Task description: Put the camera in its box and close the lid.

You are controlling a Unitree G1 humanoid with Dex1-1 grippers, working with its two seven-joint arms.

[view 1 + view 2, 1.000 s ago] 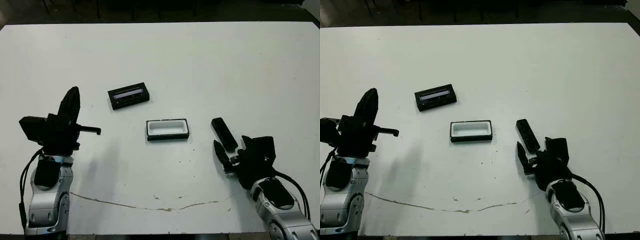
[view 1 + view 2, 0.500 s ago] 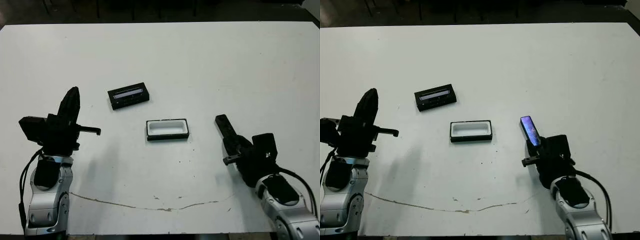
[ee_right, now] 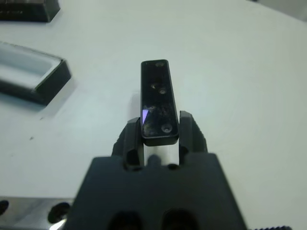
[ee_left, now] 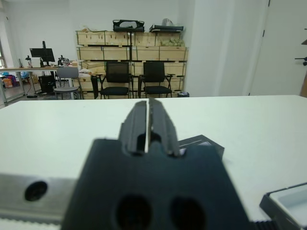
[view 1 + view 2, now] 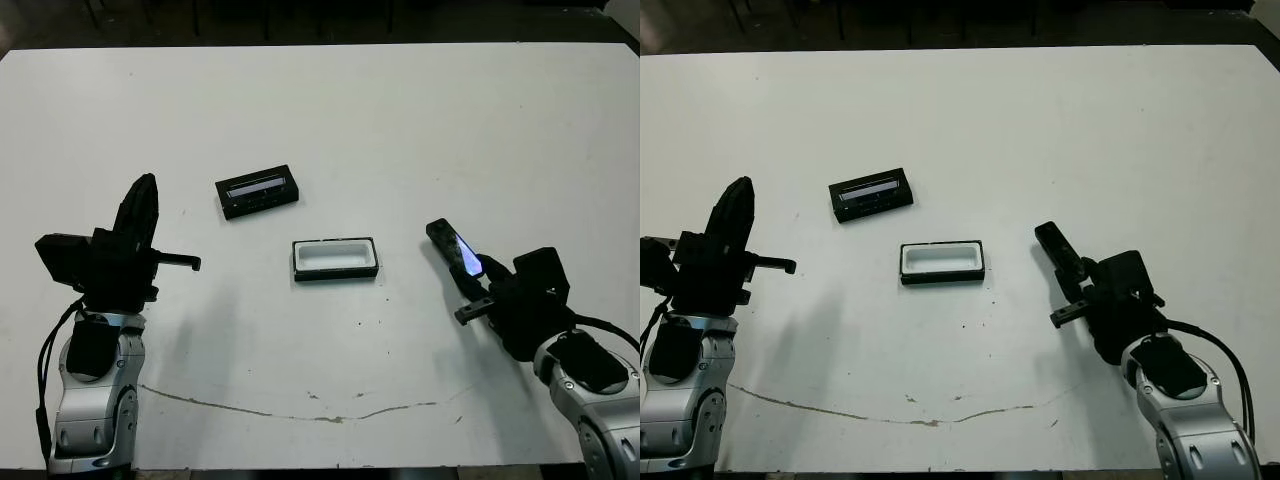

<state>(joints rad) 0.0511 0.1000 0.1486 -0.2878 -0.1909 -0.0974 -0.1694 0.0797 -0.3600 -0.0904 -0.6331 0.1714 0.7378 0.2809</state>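
One box (image 5: 335,259) sits mid-bench, white lining bare, nothing in it. Lid (image 5: 258,190) lies apart, behind and to its left, strip up. Right gripper (image 3: 159,136) jaws clamp the camera (image 5: 455,252) by one end, raised off the bench (image 5: 400,130), right of the box. Left gripper (image 4: 147,125) jaws pressed together, empty. Left eye view shows the camera's bright screen patch; right eye view doesn't. Left wrist view adds chairs and crates beyond.
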